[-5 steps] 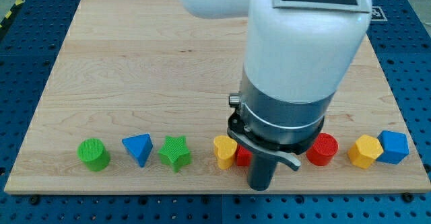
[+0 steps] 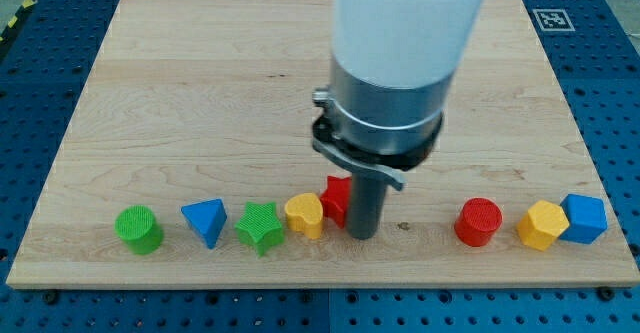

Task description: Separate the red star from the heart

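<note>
The red star (image 2: pixel 336 199) sits near the view's bottom middle, partly hidden behind my rod. The yellow heart (image 2: pixel 304 214) lies just to its left, touching it, and close to the green star (image 2: pixel 260 227). My tip (image 2: pixel 362 235) rests on the board right against the red star's right side.
A green cylinder (image 2: pixel 138 229) and a blue triangle (image 2: pixel 205 220) stand at the bottom left. A red cylinder (image 2: pixel 478 222), a yellow hexagon (image 2: pixel 542 224) and a blue cube (image 2: pixel 584 218) stand at the bottom right. The board's bottom edge (image 2: pixel 320 281) is close below the row.
My rod has moved to the view's left, pushing the red star and the yellow heart left. The heart now nearly touches the green star.
</note>
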